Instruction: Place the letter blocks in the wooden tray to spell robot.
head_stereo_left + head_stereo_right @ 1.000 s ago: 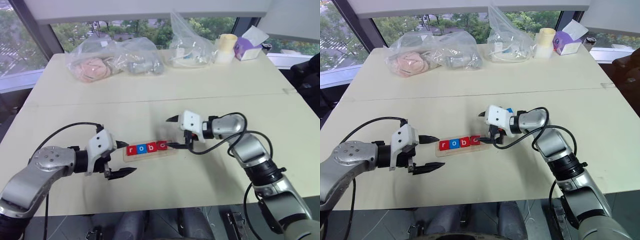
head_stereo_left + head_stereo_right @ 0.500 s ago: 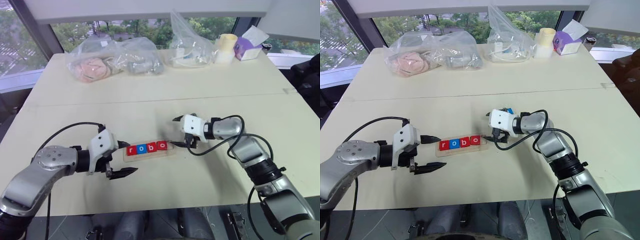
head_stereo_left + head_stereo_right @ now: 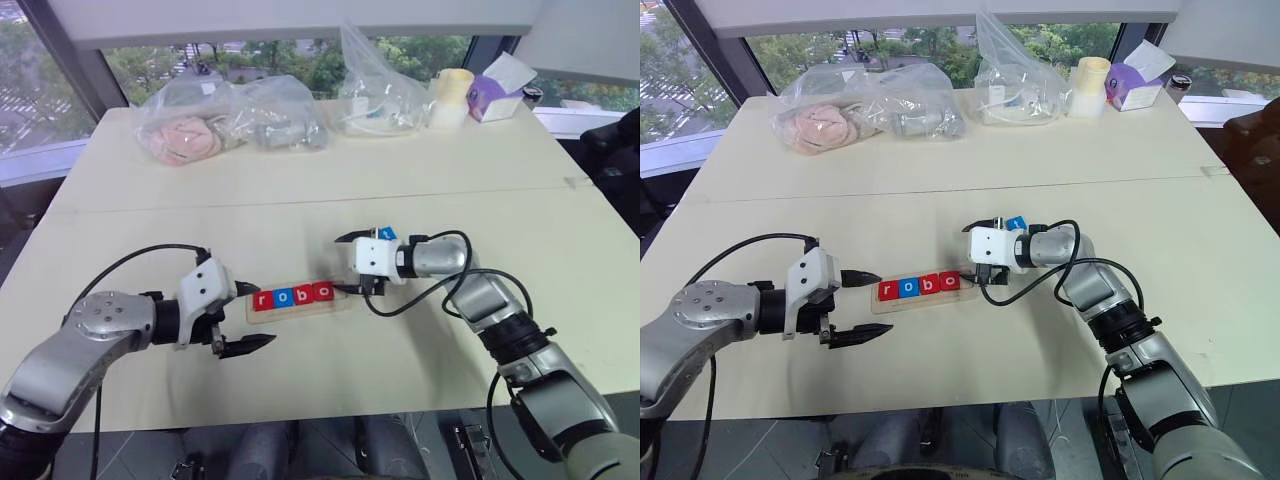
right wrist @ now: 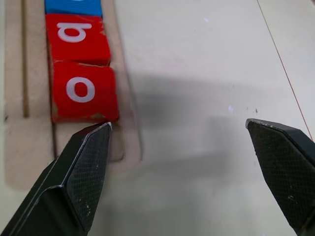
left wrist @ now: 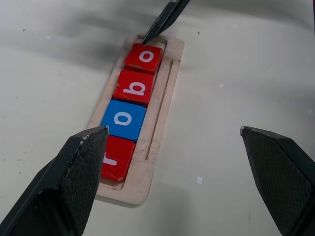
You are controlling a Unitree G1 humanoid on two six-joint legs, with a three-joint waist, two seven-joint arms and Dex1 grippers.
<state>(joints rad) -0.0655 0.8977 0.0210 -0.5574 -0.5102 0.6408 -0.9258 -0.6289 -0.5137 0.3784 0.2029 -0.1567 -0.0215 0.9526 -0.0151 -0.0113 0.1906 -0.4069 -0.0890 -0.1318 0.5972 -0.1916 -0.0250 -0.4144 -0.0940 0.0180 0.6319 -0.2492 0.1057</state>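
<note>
Wooden tray (image 3: 300,300) holds blocks r-o-b-o, between my claws; right claw (image 3: 352,264) spread, lower fingertip at tray's end; left claw (image 3: 243,318) spread, empty.

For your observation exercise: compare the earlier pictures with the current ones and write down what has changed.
The right gripper, open and empty, came down and rolled, one fingertip now at the wooden tray's right end beside the last red o block. The left gripper, the four blocks r, o, b, o and the blue block behind the right gripper stayed put.
</note>
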